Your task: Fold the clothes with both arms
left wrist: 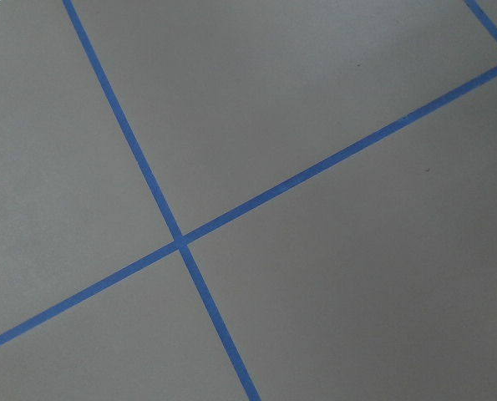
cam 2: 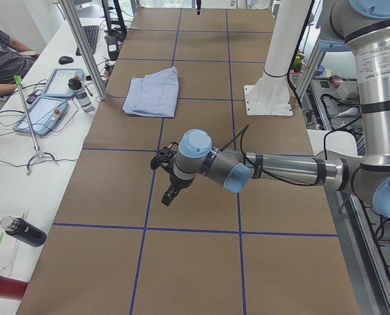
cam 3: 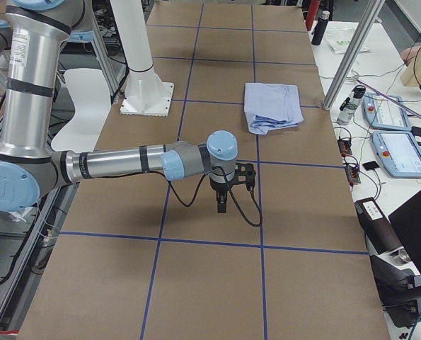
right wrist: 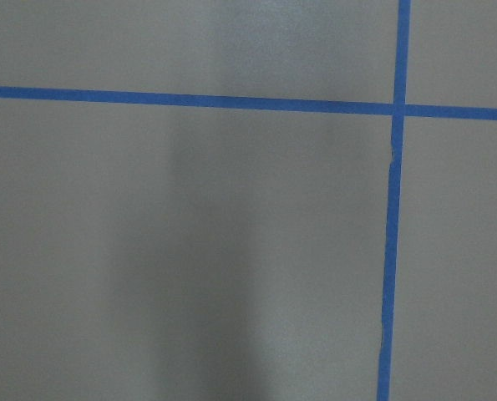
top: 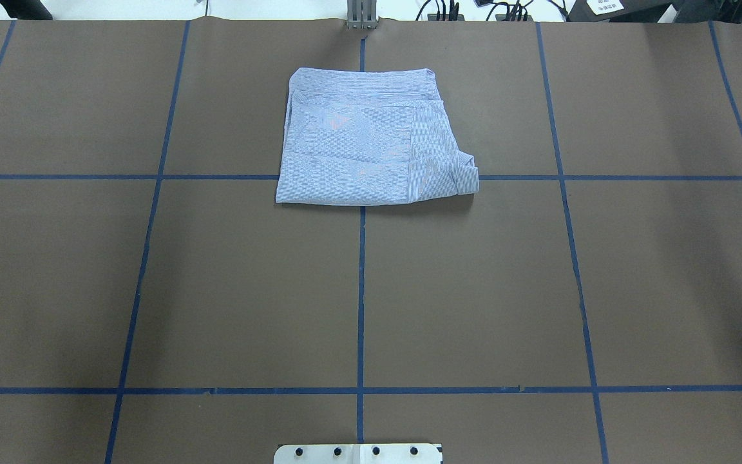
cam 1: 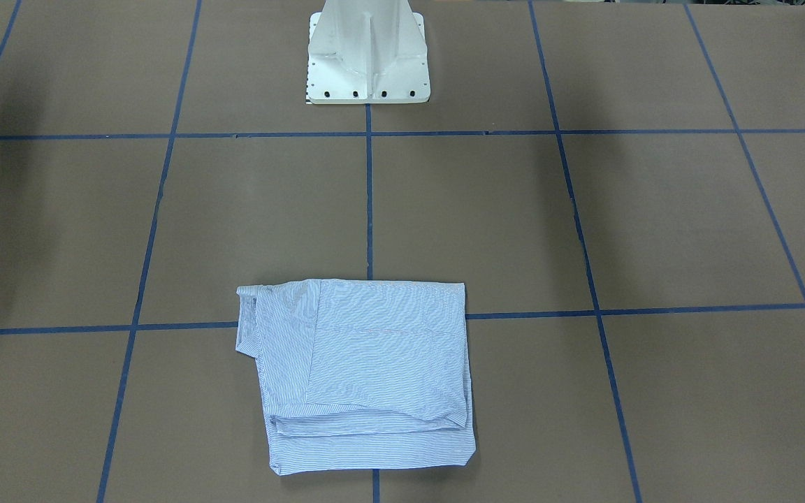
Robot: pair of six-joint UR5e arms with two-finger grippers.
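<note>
The clothes are one light blue striped shirt [cam 1: 367, 370], folded into a flat rectangle on the brown table at the side far from the robot's base. It also shows in the overhead view [top: 364, 142] and in both side views [cam 2: 154, 92] [cam 3: 270, 106]. My left gripper [cam 2: 168, 197] hangs over bare table well away from the shirt, and I cannot tell whether it is open or shut. My right gripper [cam 3: 221, 207] hangs likewise over bare table, its state also impossible to tell. Both wrist views hold only brown table and blue tape.
The white pedestal base [cam 1: 367, 56] stands at the robot's edge of the table. Blue tape lines [top: 361, 290] divide the brown surface into squares. A side desk carries tablets [cam 2: 50, 105], bottles and a metal post [cam 2: 83, 39]. A person [cam 2: 1, 56] sits beside that desk.
</note>
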